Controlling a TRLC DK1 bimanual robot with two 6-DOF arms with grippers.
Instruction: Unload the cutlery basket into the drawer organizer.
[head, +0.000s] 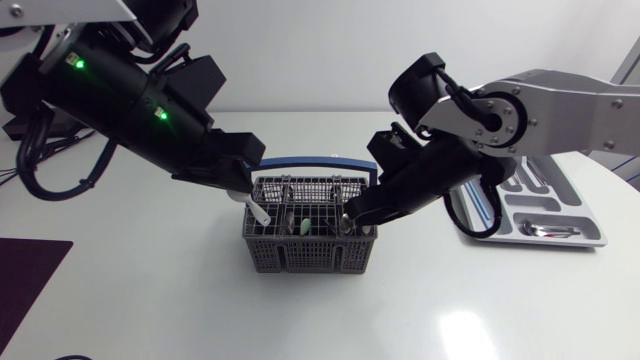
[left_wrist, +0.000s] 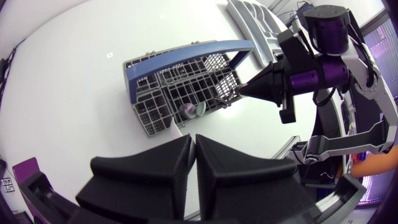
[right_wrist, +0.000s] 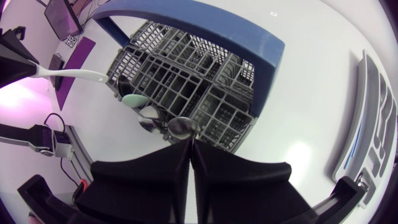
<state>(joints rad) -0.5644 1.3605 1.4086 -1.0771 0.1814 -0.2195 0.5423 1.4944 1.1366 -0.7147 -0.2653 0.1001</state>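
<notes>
Step in hand: pulling cutlery out of the cutlery basket (head: 310, 250). The basket sat mid-counter (head: 200, 290) with its blue handle (head: 320, 163) on the far side. The drawer organizer (head: 590, 225) lay well apart at the right and already had a few pieces in its near slots.

The left hand (head: 247, 192) was over the basket's left corner. Its fingers (left_wrist: 180, 155) were pressed together on a white utensil (head: 257, 212), which slanted down toward the basket rim and looked mostly lifted out.

The right hand (head: 350, 213) was at the basket's right compartments with its tips down. Its fingers (right_wrist: 177, 162) were together, apparently pinching the bowl of a metal spoon (right_wrist: 182, 127) that stood in the basket. A green spoon (right_wrist: 134, 99) and another metal piece stood just beside it and were not gripped.

Judgement: the task was partly done, with several items left in the basket.

The next move calls for a straight lift so each piece clears the grid without dragging the basket, then a carry right to the organizer. The arms were close together over the basket and should take turns. The right hand's pinch on the spoon bowl looked shallow, so there was a slip risk.
</notes>
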